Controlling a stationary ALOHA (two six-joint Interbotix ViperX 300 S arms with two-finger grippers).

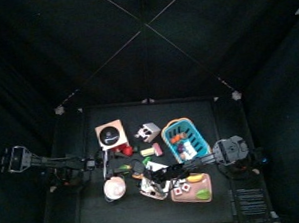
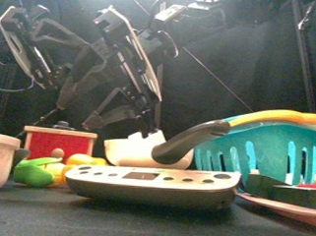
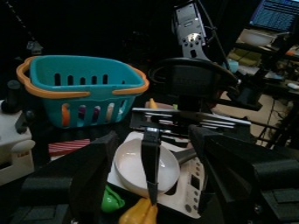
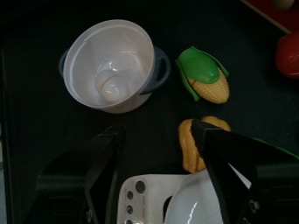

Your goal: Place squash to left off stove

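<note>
The right gripper (image 4: 163, 188) stands with jaws spread wide above the squash (image 4: 193, 144), an elongated, smooth orange-yellow piece lying lengthwise beneath one of them. Beside it lie a green-husked corn cob (image 4: 205, 76) and a glossy round white bowl (image 4: 114, 66). The left gripper (image 3: 146, 188) shows separated jaws, holding nothing.

Both arms are black with silver-grey parts, built from slim angled links with open frames and chunky joints. Thin dark cables loop along the left arm (image 2: 51, 61). The right tool (image 4: 163, 179) has two broad, glossy black jaws; the left tool (image 3: 152, 188) matches it.
</note>
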